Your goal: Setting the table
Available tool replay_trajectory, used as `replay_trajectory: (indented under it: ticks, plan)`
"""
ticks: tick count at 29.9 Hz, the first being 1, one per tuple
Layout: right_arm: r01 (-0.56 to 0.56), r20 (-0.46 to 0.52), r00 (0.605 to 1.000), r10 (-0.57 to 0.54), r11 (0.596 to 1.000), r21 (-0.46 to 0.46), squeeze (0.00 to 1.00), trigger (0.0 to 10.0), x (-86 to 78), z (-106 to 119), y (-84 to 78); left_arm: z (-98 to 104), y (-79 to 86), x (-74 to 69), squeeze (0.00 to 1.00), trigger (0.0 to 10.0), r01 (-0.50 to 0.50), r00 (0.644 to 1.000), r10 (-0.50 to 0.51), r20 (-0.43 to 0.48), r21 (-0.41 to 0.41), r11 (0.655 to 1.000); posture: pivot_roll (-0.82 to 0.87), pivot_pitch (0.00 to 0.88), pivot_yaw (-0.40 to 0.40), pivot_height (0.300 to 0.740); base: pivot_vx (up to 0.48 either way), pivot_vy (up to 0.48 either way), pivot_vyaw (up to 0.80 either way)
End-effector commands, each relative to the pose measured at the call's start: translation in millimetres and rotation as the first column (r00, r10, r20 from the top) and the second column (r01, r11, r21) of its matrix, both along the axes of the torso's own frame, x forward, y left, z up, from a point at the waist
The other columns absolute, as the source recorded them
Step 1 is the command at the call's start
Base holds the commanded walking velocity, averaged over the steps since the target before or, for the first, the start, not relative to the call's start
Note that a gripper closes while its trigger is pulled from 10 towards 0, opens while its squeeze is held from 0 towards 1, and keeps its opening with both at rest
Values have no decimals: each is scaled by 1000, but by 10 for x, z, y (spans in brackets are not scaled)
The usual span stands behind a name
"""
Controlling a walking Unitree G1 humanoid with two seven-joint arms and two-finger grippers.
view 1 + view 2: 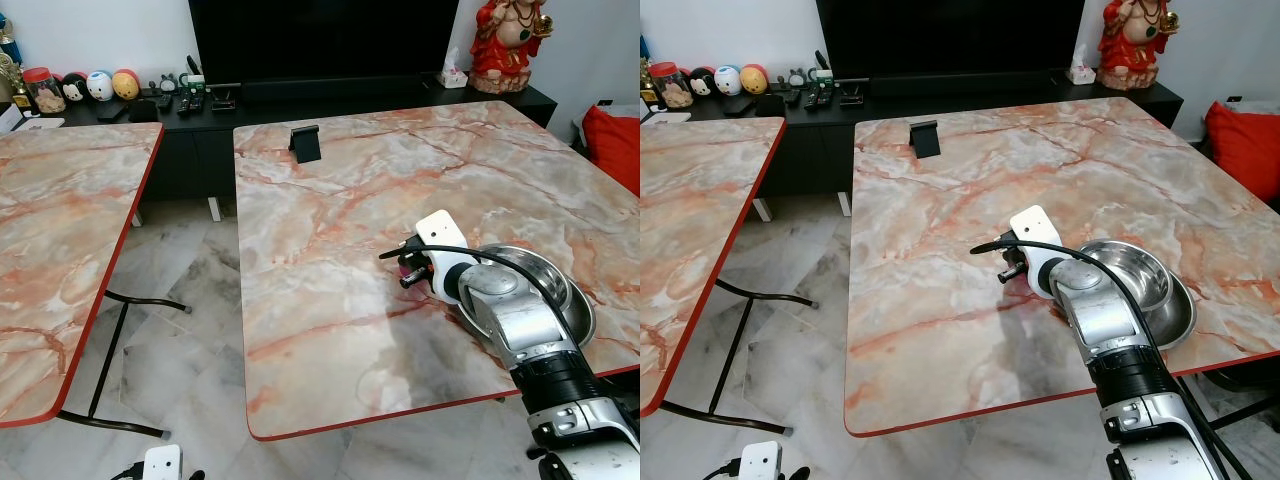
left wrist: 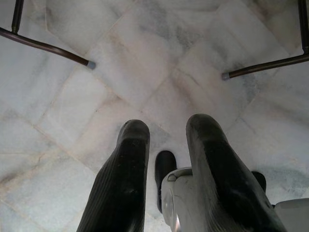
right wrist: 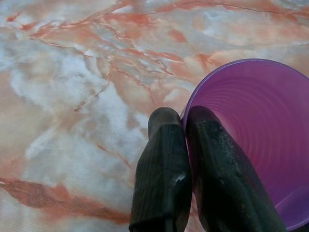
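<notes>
A purple plastic cup point(image 3: 251, 140) stands on the marble-patterned table point(image 1: 330, 200), and my right gripper point(image 3: 183, 116) is shut on its rim, one finger inside the cup and one outside. From the head, that gripper point(image 1: 405, 272) is low over the table's right part, with the cup mostly hidden behind the wrist. A steel bowl point(image 1: 1140, 275) sits right beside it, partly covered by my right arm. My left gripper point(image 2: 166, 140) hangs open by the floor with nothing between its fingers.
A black phone stand point(image 1: 304, 141) stands at the table's far edge. A second marble table point(image 1: 60, 220) is to the left across a strip of tiled floor. Behind are a dark TV console point(image 1: 200, 110) with remotes, a red statue point(image 1: 505, 45) and a red cushion point(image 1: 615, 140).
</notes>
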State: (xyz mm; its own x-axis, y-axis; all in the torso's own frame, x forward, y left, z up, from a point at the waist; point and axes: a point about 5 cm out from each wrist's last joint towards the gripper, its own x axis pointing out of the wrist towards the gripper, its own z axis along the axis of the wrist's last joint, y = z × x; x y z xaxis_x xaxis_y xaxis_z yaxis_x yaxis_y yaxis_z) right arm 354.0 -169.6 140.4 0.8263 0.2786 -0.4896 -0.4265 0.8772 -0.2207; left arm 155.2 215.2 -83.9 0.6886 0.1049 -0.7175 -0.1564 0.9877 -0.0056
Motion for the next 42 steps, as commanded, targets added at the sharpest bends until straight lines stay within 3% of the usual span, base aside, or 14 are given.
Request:
replay_trajectory:
  ticks: [1, 3, 4, 20, 21, 22, 23, 26, 28, 29, 42]
  plan:
    - [-1, 18, 1000, 1, 1000, 1, 0, 10000, 33, 59, 20, -28, 19, -67, 0, 10000, -23, 999, 23, -22, -8, 1000, -77, 0, 11, 740, 0, 0, 0]
    - [-2, 18, 1000, 2, 1000, 2, 35, 10000, 33, 58, 21, -28, 21, -68, 0, 10000, -23, 999, 23, -22, -7, 1000, -75, 0, 11, 740, 0, 0, 0]
    - [-2, 18, 1000, 2, 1000, 2, 396, 10000, 33, 58, 21, -28, 23, -68, 0, 10000, -24, 999, 24, -22, -7, 1000, -74, 0, 11, 740, 0, 0, 0]
    - [-1, 23, 1000, 0, 1000, 4, 388, 10000, 41, 67, 28, -29, 17, -69, 0, 10000, -22, 999, 22, -23, -8, 1000, -76, 0, 12, 740, 0, 0, 0]
    - [1, 22, 1000, -1, 1000, 4, 812, 10000, 40, 65, 27, -29, 17, -70, 0, 10000, -22, 999, 22, -23, -8, 1000, -76, 0, 11, 740, 0, 0, 0]
    - [1, 22, 1000, -1, 1000, 4, 925, 10000, 41, 66, 26, -29, 17, -70, 0, 10000, -22, 999, 22, -23, -8, 1000, -76, 0, 12, 740, 0, 0, 0]
    - [1, 22, 1000, -1, 1000, 3, 941, 10000, 41, 66, 25, -29, 17, -70, 0, 10000, -23, 999, 22, -23, -8, 1000, -76, 0, 12, 740, 0, 0, 0]
    - [2, 22, 1000, -2, 1000, 3, 918, 10000, 42, 65, 25, -30, 17, -71, 0, 10000, -23, 999, 23, -23, -8, 1000, -76, 0, 11, 740, 0, 0, 0]
    - [4, 23, 1000, -4, 1000, 1, 800, 10000, 43, 64, 23, -30, 16, -73, 0, 10000, -23, 999, 22, -23, -8, 1000, -76, 0, 12, 740, 0, 0, 0]
    - [4, 25, 1000, -4, 1000, -1, 0, 10000, 45, 65, 23, -30, 16, -72, 0, 10000, -22, 999, 22, -23, -8, 1000, -76, 0, 12, 740, 0, 0, 0]
    - [-10, 49, 999, 11, 1000, -18, 0, 10000, 67, 91, 40, -27, 15, -65, 0, 10000, -22, 1000, 22, -21, -5, 1000, -74, 0, 11, 740, 0, 0, 0]
